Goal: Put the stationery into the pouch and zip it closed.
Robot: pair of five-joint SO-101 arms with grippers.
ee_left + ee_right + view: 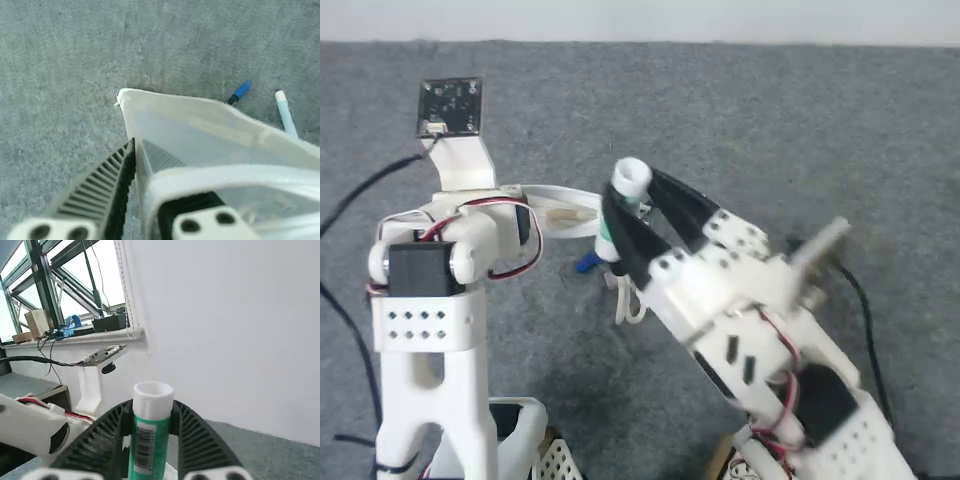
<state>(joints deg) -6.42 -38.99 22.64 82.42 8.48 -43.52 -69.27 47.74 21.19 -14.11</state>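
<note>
Looking down, the high view had the right tool (632, 195) clamped on a glue stick (631, 182), white round cap up, green body mostly hidden by black ribbed fingers (623, 240). Beside it hung the pale pouch (565, 218), its far end covered by that tool.

Left wrist view: left tool (142, 160) pinched the translucent pouch's rim, one finger veiled by the fabric. Blue pen (241, 91) & white pen (285, 111) lay partly hidden behind it on the fuzzy grey counter (60, 60).

Right wrist view: the stick's base was cut off.

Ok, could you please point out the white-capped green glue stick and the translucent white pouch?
white-capped green glue stick (152, 399): right wrist view, on its white cap.
translucent white pouch (200, 131): left wrist view, on its side wall.
</note>
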